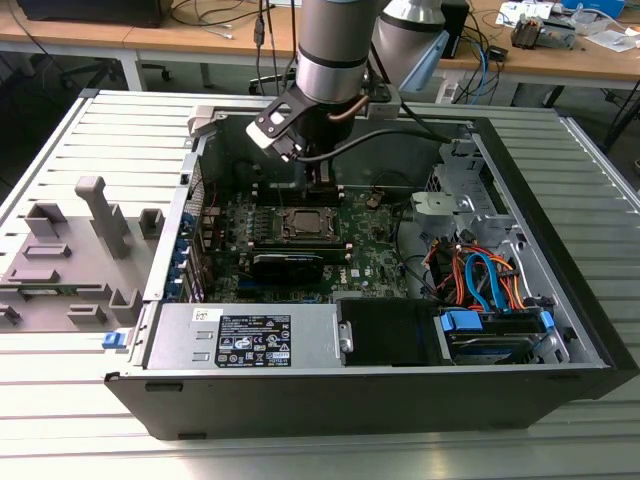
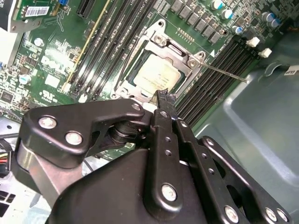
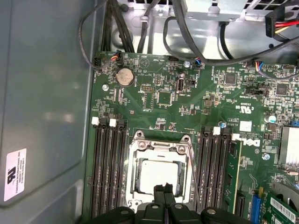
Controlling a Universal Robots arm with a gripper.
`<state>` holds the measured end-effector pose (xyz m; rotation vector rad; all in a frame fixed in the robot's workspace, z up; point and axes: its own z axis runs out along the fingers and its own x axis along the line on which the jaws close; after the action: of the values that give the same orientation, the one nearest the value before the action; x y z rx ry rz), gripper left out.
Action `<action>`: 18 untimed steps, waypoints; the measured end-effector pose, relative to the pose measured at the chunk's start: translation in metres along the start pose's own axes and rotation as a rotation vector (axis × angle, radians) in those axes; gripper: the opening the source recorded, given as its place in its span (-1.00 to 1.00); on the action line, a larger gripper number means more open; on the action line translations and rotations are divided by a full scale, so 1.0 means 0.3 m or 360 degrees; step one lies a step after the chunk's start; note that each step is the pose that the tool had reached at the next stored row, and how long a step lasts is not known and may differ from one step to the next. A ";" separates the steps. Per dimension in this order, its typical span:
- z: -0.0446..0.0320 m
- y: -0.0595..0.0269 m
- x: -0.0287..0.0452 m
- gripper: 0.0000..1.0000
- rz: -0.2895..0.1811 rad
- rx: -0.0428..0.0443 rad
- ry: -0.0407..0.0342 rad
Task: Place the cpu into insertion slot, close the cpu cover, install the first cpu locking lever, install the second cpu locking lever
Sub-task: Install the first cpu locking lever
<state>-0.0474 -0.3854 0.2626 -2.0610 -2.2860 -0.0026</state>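
The cpu (image 2: 156, 74) lies flat in the insertion slot (image 1: 284, 223) on the green board, its silvery top showing in both wrist views (image 3: 159, 173). The cpu cover (image 2: 180, 52) lies down over it as a metal frame (image 3: 161, 148) around the chip. One thin locking lever (image 2: 224, 73) sticks out sideways past the memory slots. A second wire lever (image 2: 122, 70) runs along the opposite side of the socket. My gripper (image 2: 161, 95) is shut, with its tips just above the socket's near edge (image 3: 163, 188). In the exterior view the gripper (image 1: 322, 185) hangs over the socket's far side.
Long black memory slots (image 3: 108, 168) flank the socket on both sides. A long black card (image 1: 288, 262) lies in front of it, then the power supply (image 1: 245, 335). Coloured cables (image 1: 480, 280) fill the case's right part. A grey fixture (image 1: 70, 260) stands outside on the exterior view's left.
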 end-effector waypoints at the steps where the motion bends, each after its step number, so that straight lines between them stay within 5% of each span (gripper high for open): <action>1: 0.000 0.000 0.000 -0.79 -0.0009 0.0000 0.0000; 18: 0.000 0.000 0.000 -0.79 -0.0167 0.0008 -0.0007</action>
<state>-0.0474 -0.3854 0.2626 -1.9381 -2.3911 0.0026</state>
